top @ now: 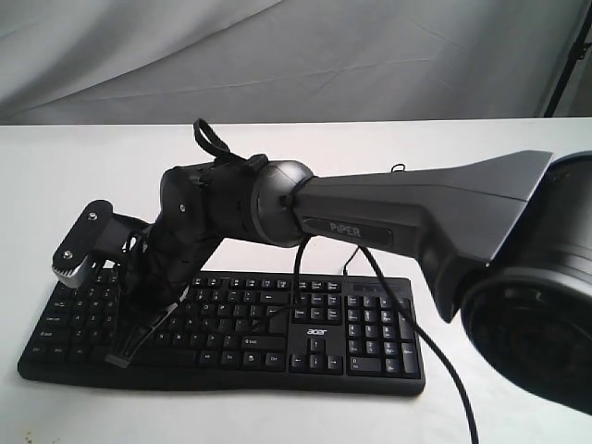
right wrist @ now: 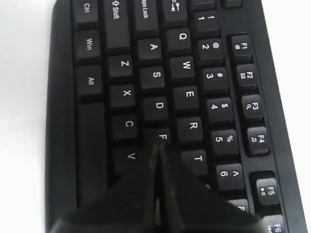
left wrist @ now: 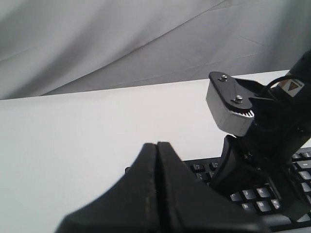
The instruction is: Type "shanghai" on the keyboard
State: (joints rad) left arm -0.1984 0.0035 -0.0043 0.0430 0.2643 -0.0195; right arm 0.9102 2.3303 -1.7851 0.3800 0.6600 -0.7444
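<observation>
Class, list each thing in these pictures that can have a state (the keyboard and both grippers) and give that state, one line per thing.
keyboard: lying flat on the table, keys facing up.
right gripper: shut, holding nothing, tip at the F key; contact cannot be told.
left gripper: shut, holding nothing, pointing over bare table beside the keyboard.

A white bench (top: 481,153) is shown, plain and matte. Behind its far edge a grey cloth backdrop (top: 277,55) is hung, creased in long folds. A thin black pole (top: 566,69) is seen slanting above the far right corner.
</observation>
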